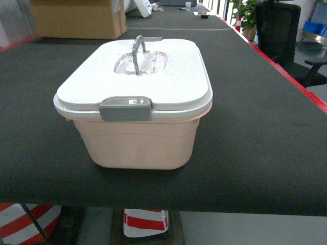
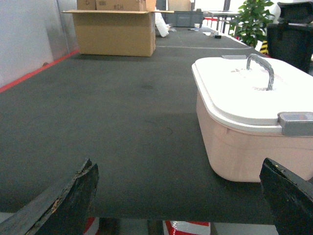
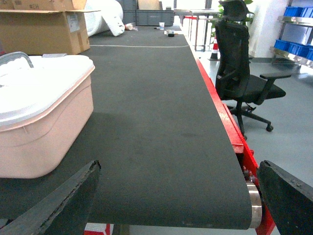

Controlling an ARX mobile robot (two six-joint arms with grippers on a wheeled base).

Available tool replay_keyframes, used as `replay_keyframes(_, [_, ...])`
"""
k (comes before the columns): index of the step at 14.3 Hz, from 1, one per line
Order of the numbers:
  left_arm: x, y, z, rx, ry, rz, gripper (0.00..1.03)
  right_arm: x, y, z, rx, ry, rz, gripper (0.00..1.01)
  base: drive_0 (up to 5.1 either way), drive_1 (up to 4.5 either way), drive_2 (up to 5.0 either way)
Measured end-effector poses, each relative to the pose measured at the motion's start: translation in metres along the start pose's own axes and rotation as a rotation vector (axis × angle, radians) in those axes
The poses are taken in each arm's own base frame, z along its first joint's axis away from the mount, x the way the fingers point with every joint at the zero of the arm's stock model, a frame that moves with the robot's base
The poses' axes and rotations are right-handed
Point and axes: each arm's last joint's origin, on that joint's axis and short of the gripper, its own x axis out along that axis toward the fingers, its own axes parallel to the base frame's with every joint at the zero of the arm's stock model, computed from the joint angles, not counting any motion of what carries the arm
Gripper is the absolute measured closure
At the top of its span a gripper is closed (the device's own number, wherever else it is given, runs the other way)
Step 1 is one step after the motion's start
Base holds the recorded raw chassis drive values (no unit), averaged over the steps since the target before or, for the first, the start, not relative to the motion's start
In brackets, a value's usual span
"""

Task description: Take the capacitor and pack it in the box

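Bright even overhead light; glare on white lid (image 1: 168, 76); soft shadows; head view slightly hazy.

A long table (image 1: 265, 153) covered in dark ribbed matting runs away from the viewer, edged in red (image 3: 222, 115) along both sides. At its far end on the left stands an open brown cardboard carton (image 1: 76, 19); in the right wrist view a white roll (image 3: 105, 17) lies just beside it. To the right of the table, a black office chair (image 3: 239, 73) on castors sits on a smooth grey floor (image 3: 288, 127). Behind it are a green potted plant (image 1: 249, 15) and a shelf with blue bins (image 3: 298, 12). A pale grey wall (image 2: 29, 39) lines the left side. Red-and-white striped barriers (image 1: 145, 222) show beneath the table's near edge. The light is even and bright.
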Motion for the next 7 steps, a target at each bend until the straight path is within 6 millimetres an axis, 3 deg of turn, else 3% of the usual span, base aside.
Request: replay_keyframes(7, [0.0,0.0,0.0,0.0,0.0,0.0,0.05,0.0,0.0,0.0,0.0,0.0,0.0,0.03,0.0,0.0,0.0])
